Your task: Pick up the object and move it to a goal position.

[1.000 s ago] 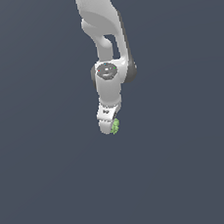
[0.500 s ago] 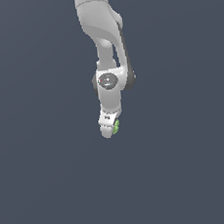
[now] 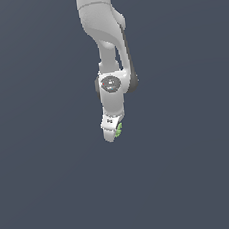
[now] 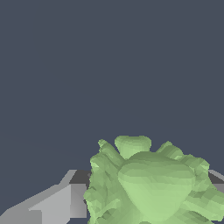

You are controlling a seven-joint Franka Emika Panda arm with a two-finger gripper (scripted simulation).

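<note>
The object (image 3: 119, 130) is a tiny light-green lumpy item, seen in the exterior view at the tip of the white arm. My gripper (image 3: 114, 134) is lowered around it, and it still rests on the ground. In the wrist view the object (image 4: 153, 183) fills the lower middle as a knobbly green mass, with one grey finger (image 4: 52, 205) beside it and the other finger mostly hidden behind it.
The surroundings are a plain dark grey-blue ground (image 3: 54, 184) with no other objects or edges in view. The white arm (image 3: 106, 42) reaches down from the top of the exterior view.
The arm has moved the gripper slightly down in the exterior view, with the green object still on the ground.
</note>
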